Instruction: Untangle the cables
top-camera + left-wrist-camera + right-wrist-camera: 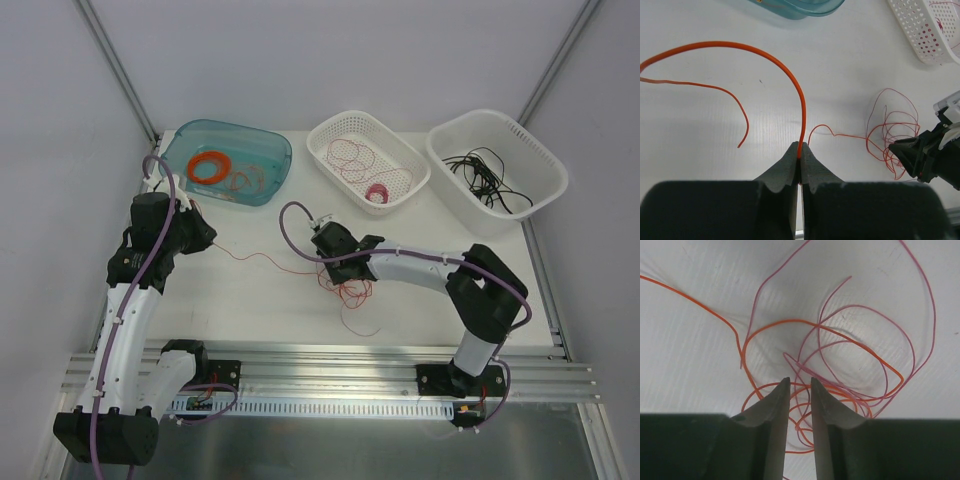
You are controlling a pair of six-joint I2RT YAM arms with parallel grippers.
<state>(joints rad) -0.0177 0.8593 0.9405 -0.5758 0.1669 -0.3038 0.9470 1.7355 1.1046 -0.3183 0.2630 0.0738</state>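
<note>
We see a robotics lab cell: a white table (250, 300) boxed in by plain white panels (330, 50) on metal struts (113, 65), left arm (125, 310) and right arm (420, 265) bolted to an aluminium rail (330, 362).

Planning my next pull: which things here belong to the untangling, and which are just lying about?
Job: tangle; orange cable in left fingers.
Lying about: black cables; red cables in basket; orange ring in tub; pink spool.

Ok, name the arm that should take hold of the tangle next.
Right. The right pincer hangs directly over the tangle, jaws slightly apart with loops showing between them. The left pincer is shut on the orange cable and sits farther from the tangle.
</note>
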